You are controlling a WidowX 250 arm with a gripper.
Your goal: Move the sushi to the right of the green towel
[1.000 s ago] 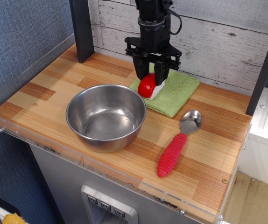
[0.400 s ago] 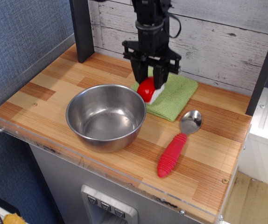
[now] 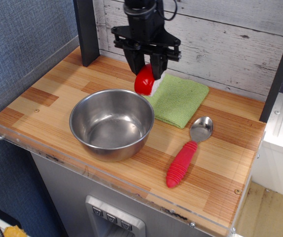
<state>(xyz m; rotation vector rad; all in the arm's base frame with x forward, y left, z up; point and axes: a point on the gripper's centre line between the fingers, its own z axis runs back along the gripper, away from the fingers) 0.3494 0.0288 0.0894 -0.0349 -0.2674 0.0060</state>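
the sushi (image 3: 144,82) is showing a shiny, round red top with a small strip of white rice peeking out on its right side. it is hanging in the air, tilted, between the two dark fingers (image 3: 156,64) of the gripper (image 3: 145,73), which is pinching it tight. it is sitting just above the far rim of the steel bowl (image 3: 112,123) and over the left corner of the green towel (image 3: 178,98), and it is not touching the table. the green towel is lying flat on the wooden table (image 3: 48,94), a soft light-green square near the back wall, just behind and to the right of the bowl. the bowl is shiny and has nothing inside. the spoon (image 3: 187,150) is lying in front of the towel, with its silver scoop close to the towel's front edge and its bumpy red handle pointing toward the front of the table. counting them up: one sushi, one green towel, one bowl, one spoon, and one gripper.
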